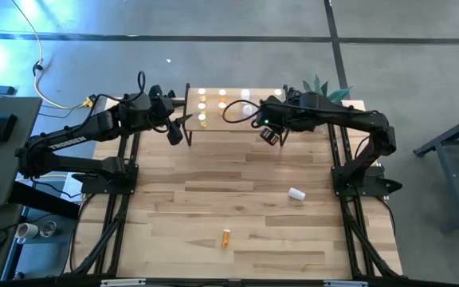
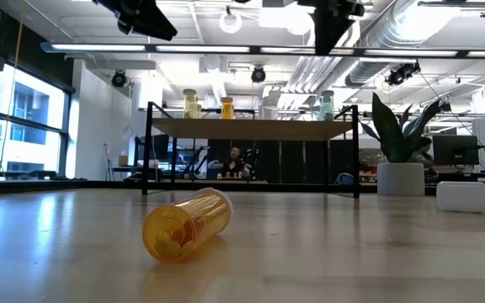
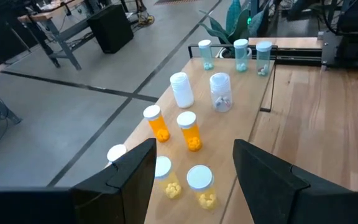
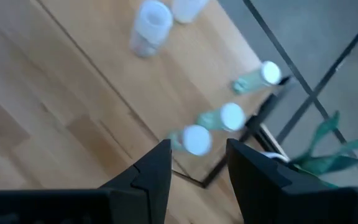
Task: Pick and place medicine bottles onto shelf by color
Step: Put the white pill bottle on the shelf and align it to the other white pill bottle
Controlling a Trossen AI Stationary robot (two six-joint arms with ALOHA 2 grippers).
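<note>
The shelf stands at the table's far edge, and several medicine bottles stand upright on it: yellow, orange, white and clear greenish. An orange bottle lies on its side near the front edge. A white bottle lies on its side toward the right. My left gripper hovers open above the shelf's left end, nothing between its fingers. My right gripper hovers open above the shelf's right end, over the greenish bottles, and holds nothing.
A potted plant stands beside the shelf's right end. The wide wooden tabletop between the shelf and the two lying bottles is bare. Black table frame rails run along both sides, under the arms.
</note>
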